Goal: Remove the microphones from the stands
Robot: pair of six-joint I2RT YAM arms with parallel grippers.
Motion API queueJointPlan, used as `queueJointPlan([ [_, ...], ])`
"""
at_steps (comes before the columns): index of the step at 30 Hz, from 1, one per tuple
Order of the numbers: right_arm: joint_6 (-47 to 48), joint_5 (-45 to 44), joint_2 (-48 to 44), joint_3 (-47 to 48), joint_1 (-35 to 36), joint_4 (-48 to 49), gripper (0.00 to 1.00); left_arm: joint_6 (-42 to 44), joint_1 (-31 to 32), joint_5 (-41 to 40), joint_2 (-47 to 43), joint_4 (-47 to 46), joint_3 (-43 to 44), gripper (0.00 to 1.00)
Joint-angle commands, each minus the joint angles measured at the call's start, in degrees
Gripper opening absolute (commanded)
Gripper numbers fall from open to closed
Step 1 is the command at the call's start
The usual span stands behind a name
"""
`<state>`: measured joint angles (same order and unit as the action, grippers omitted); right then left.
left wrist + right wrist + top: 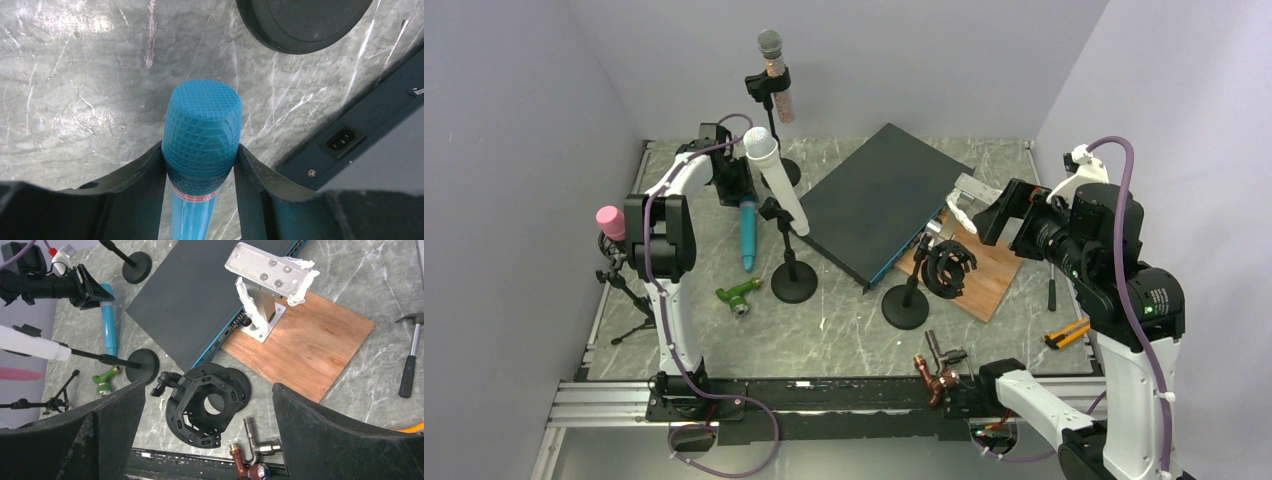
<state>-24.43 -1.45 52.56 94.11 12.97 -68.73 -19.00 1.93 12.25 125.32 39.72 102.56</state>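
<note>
My left gripper point(734, 185) is shut on the head of a blue microphone point(747, 235), whose body points toward the near edge, low over the table. In the left wrist view the fingers point(145, 175) press both sides of the blue mesh head point(202, 130). An empty black shock-mount stand point(947, 268) stands mid-table. My right gripper point(984, 215) is open and empty above it; the mount point(200, 410) shows between its jaws. A white microphone point(774, 180) sits tilted in a stand.
A silver-headed microphone point(774, 75) stands in a stand at the back; a pink one point(610, 220) on a tripod at left. A dark flat box point(884, 200), wooden board point(984, 285) with metal bracket point(969, 190), green fitting point(739, 295), pipe fittings point(936, 372), hammer point(410, 360).
</note>
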Motion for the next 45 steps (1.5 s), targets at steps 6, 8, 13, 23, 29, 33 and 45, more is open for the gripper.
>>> queueJointPlan([
  [6,2.9,1.2,-0.9,1.2,0.2,2.4,1.00,2.9,-0.2,-0.2,-4.2,0.5,0.4,0.99],
  [8,3.1,2.3,-0.9,1.5,0.3,2.0,1.00,4.2,-0.3,-1.2,-4.8,1.6,0.6,0.99],
  [13,3.4,2.9,-0.8,2.6,0.2,0.1,1.00,4.6,-0.3,-3.1,-10.5,2.6,0.2,0.99],
  [23,1.6,6.4,-2.3,1.2,0.3,-0.3,1.00,0.8,-0.5,-11.9,-23.7,15.6,15.5,0.99],
  [29,0.5,8.0,-1.9,1.5,0.3,-1.0,1.00,-6.1,-0.5,-17.3,-39.9,14.5,12.8,0.96],
  [33,-1.1,9.7,-1.8,2.1,0.3,-1.8,1.00,-13.7,-0.6,-10.9,-51.2,12.5,4.4,0.93],
  [45,-2.5,11.2,-6.0,-1.2,0.3,-4.5,1.00,-19.6,-0.5,18.3,-87.2,10.9,-25.4,0.99],
])
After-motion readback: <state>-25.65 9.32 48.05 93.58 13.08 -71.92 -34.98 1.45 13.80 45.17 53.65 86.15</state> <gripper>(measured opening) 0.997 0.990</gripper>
